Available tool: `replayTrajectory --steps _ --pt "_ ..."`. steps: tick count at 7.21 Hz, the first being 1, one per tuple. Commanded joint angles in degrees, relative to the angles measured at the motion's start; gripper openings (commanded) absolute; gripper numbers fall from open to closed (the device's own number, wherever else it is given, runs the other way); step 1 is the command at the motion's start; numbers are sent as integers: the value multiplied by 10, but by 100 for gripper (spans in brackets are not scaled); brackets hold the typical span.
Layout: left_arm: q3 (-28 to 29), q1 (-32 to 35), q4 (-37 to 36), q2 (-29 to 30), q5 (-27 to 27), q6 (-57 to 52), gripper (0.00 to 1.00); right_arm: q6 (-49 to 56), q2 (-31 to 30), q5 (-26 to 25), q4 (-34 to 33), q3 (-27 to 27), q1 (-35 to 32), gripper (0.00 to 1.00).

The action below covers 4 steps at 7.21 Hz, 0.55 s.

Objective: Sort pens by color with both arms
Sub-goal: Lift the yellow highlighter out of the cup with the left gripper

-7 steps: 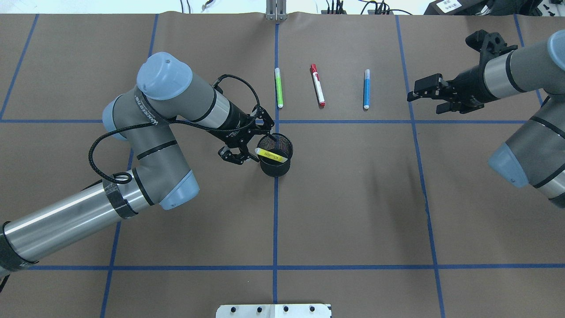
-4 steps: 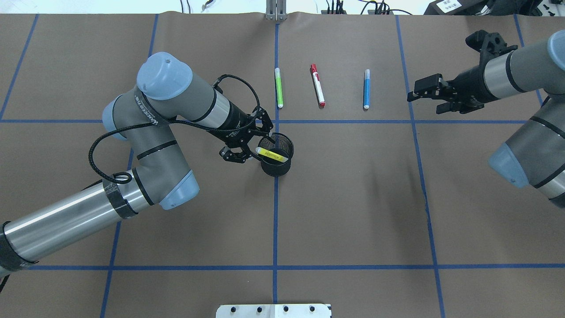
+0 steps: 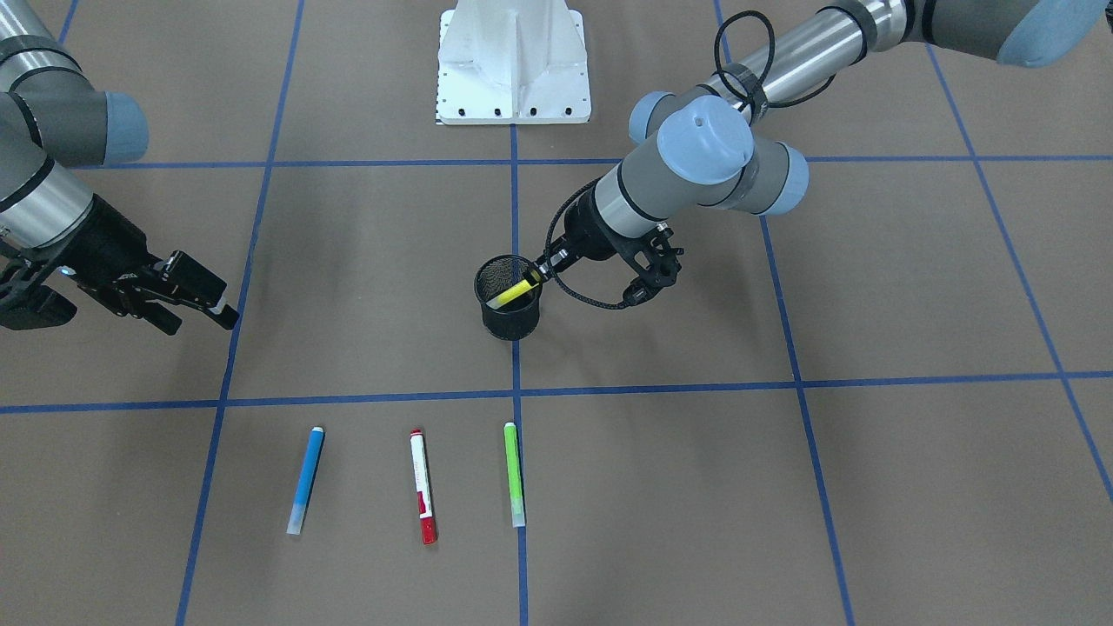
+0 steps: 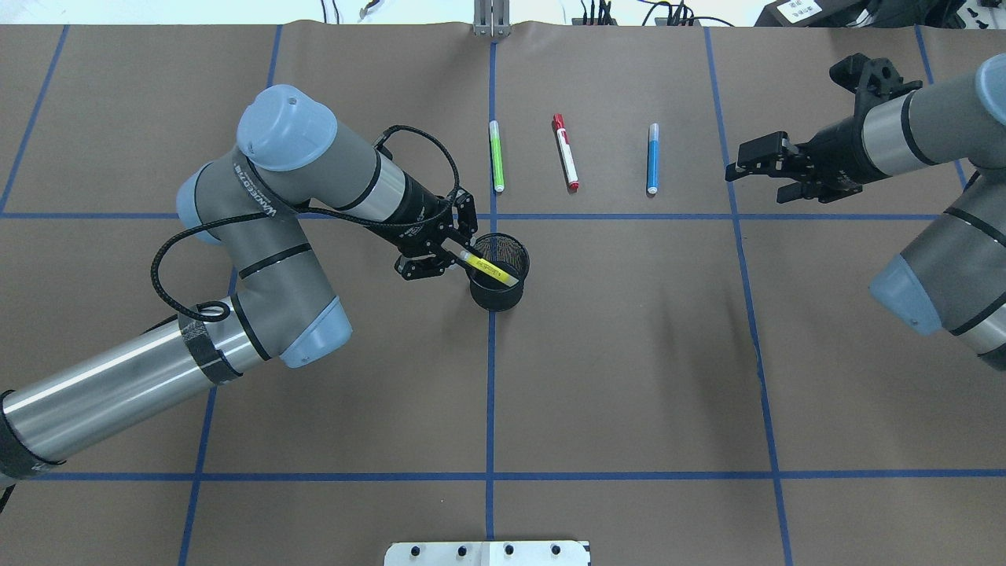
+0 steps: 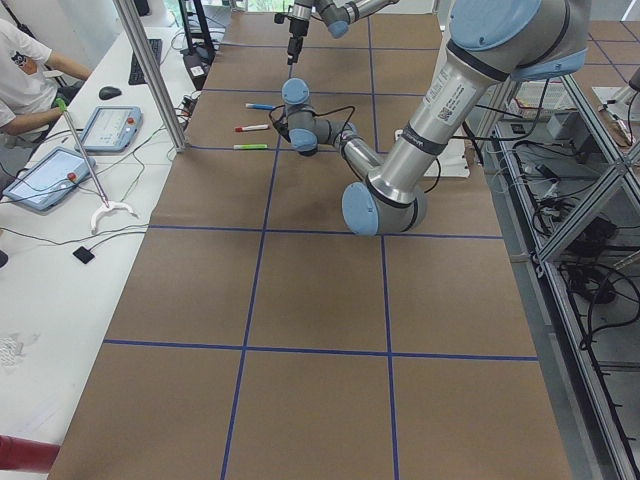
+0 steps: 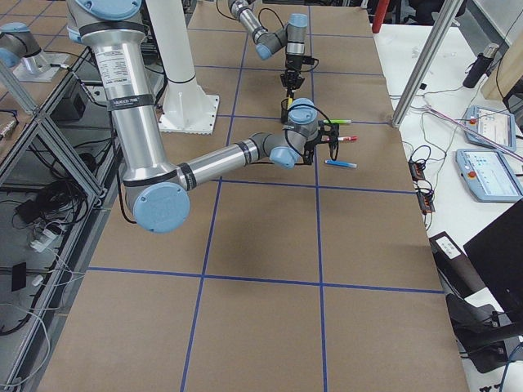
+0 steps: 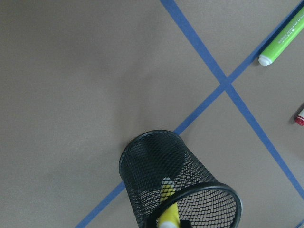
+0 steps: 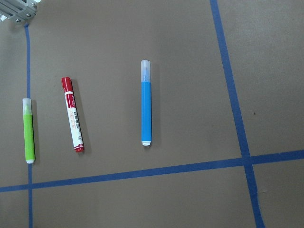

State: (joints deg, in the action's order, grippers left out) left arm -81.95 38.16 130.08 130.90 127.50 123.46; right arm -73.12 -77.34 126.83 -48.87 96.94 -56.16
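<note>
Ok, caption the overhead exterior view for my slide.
Left gripper grips the yellow pen in the mesh cup; green pen, red-capped pen and blue pen lie in a row; right gripper open.

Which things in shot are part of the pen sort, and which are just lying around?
Job: yellow pen, lime green pen, red-capped white pen, blue pen, black mesh cup, left gripper, right gripper.
Lying about: white pedestal base, tablets on the side bench.

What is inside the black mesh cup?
One yellow pen leans inside, its top end over the rim, in the left gripper. Part of the bottom of the cup is hidden by its mesh wall.
</note>
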Motion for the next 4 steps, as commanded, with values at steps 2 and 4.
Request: replayTrajectory --steps 2,4 --pt "-81 31 -13 -19 3 -2 0 0 0 0 0 0 0 99" --pt "-132 73 -45 -39 5 -32 0 1 1 -1 0 0 0 99"
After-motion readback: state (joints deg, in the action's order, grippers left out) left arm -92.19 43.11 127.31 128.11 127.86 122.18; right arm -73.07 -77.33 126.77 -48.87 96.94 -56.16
